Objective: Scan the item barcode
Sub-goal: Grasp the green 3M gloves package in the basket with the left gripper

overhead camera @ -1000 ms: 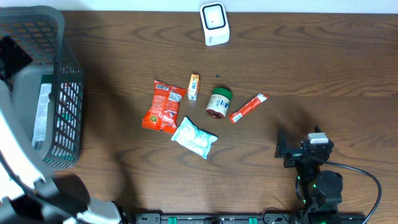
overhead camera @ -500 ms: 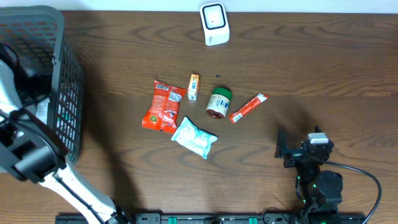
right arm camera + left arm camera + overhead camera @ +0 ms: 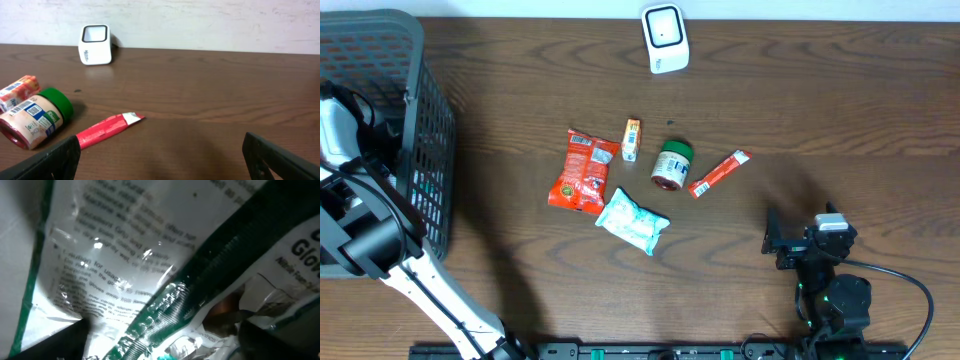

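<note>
With the left gripper (image 3: 170, 340) spread wide over the glove pack (image 3: 125, 255) inside the basket (image 3: 415, 60) at the overhead frame's upper left, gripping nothing yet, it should pinch 1 edge without covering print, while the right gripper (image 3: 160, 155) sits open, empty.

The plastic packet (image 3: 125, 255) seemingly reads "Glove" and "Nitrile".
</note>
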Motion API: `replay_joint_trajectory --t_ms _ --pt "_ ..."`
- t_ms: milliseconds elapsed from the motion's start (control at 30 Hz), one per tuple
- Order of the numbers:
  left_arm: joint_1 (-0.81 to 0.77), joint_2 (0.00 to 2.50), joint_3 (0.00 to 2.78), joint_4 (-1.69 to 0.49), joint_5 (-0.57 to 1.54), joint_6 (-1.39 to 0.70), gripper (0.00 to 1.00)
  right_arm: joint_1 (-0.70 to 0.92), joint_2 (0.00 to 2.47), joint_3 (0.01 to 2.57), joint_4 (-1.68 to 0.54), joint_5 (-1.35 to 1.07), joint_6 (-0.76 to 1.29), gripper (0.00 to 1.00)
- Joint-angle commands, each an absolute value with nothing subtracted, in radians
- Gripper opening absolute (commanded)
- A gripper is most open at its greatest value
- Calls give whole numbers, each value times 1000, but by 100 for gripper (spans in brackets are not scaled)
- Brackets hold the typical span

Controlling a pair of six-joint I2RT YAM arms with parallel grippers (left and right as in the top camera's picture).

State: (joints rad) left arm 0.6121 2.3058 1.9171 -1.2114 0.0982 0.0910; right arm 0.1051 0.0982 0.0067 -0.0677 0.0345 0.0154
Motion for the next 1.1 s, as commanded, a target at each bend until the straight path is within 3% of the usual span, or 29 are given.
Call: replay_joint_trajectory --t_ms 0,67,133,333,400,1067 --pt "612 2346 1874 -1211 120 88 63 100 97 6 -71 43 29 99" --pt "612 2341 1885 -1217 120 88 41 100 97 6 -71 43 29 99" --pt "612 2337 1903 -1226 120 89 31 100 97 6 -71 43 29 99" --pt "612 2308 1994 -1261 120 73 19 100 97 6 -71 43 29 99" --pt "612 2275 2022 -1259 120 52 8 100 97 6 -71 43 29 99" --pt "611 1623 2063 -981 120 -146 7 100 97 6 -71 43 29 99"
